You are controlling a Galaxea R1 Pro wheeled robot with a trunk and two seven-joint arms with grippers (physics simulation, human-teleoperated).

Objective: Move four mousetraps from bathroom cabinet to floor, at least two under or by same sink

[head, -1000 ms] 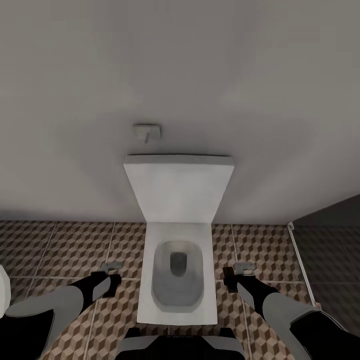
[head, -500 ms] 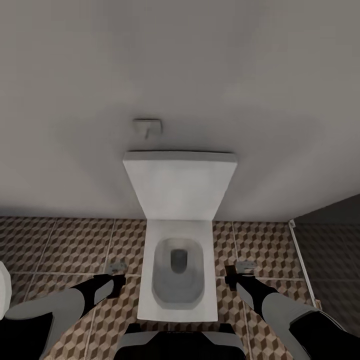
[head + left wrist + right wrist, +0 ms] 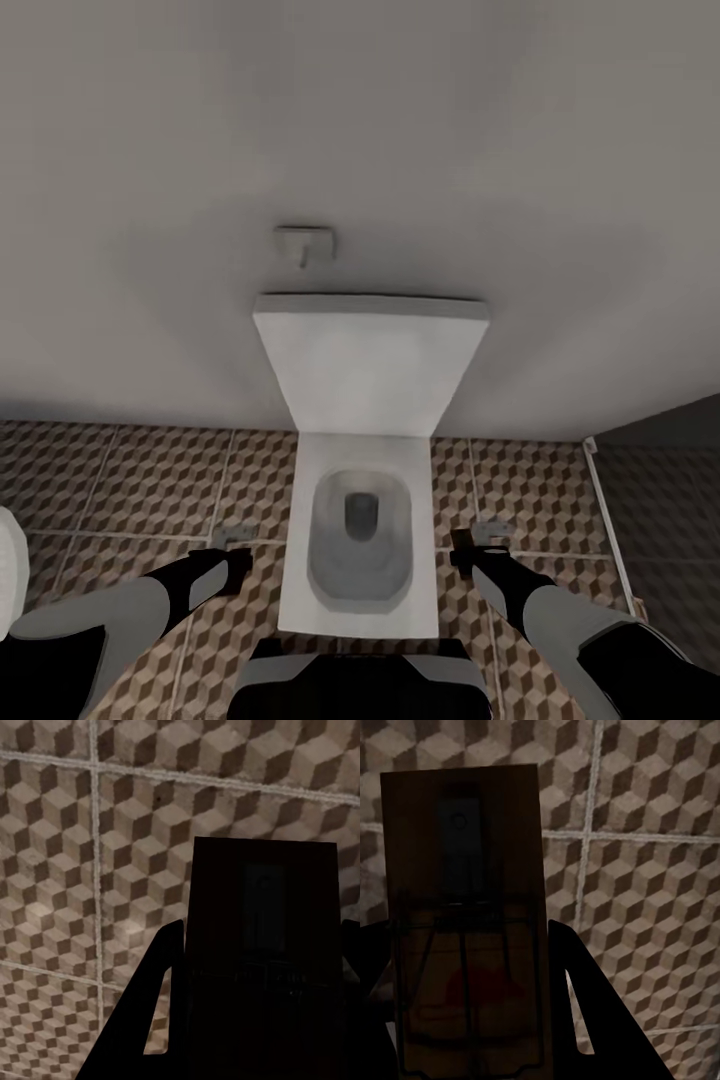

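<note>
Plainly the risk was placement: with the white square toilet [image 3: 358, 500] dead ahead and no basin in sight, I judged that setting down on the brown cube-patterned tile floor [image 3: 140, 480] here would miss the sink condition. Both arms reached forward and low, flanking the bowl. The left gripper [image 3: 255, 982] pinched a dark flat wooden mousetrap [image 3: 262, 922]; the right gripper [image 3: 472, 982] pinched a tan wooden mousetrap with wire parts [image 3: 465, 907].

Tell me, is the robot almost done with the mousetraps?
Not yet. The left hand carries one mousetrap and the right hand another, both above the floor. The robot faces a toilet. None lies on the tiles here, so placing them by the sink is left.
</note>
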